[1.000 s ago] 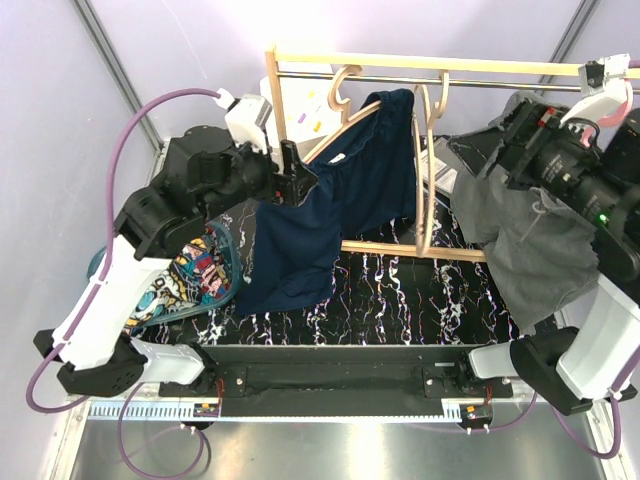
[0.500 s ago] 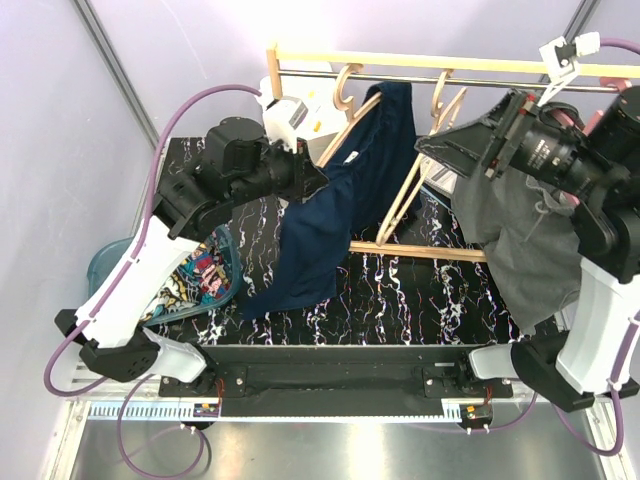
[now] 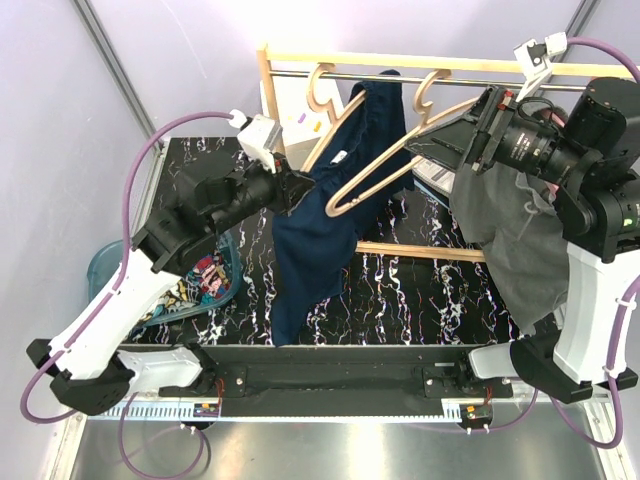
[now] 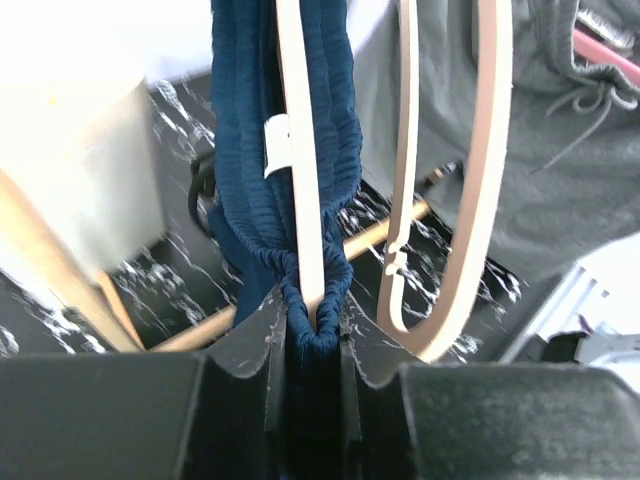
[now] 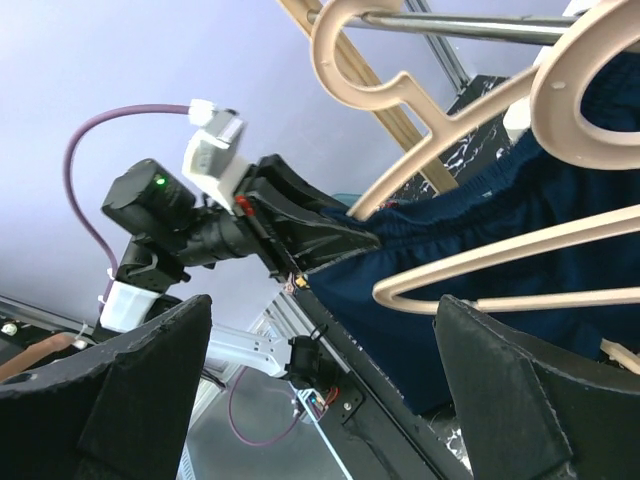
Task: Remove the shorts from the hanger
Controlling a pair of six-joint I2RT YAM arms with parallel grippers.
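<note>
The navy blue shorts [image 3: 325,215] hang from a wooden hanger [image 3: 335,135] hooked over the metal rail [image 3: 470,80] of a wooden rack [image 3: 400,60]. Their waistband is bunched along the hanger's left arm and the legs drop toward the black marbled table [image 3: 400,290]. In the left wrist view the gathered waistband [image 4: 245,150] wraps that hanger arm [image 4: 295,150], with a small white label [image 4: 275,145] showing. The left gripper [image 3: 300,190] is clamped on the navy blue shorts at the lower tip of the hanger arm. Its jaws are drawn close together with the fold of cloth pinched between them [image 4: 313,320].

Just to the right, a second, bare wooden hanger [image 3: 380,160] hangs on the same rail, tilted so its lower end sits in front of the navy cloth.

The dark grey shorts [image 3: 520,250] hang at the right end of the rack, beside and under the right arm. What they hang from is hidden by the arm. The right gripper [image 3: 478,135] is up near the rail, by the bare hanger's right arm. Its jaws stand wide apart with nothing between them [image 5: 322,310].

The cartoon-print shorts [image 3: 205,275] lie in a teal basket [image 3: 100,268] at the table's left side, under the left arm.
</note>
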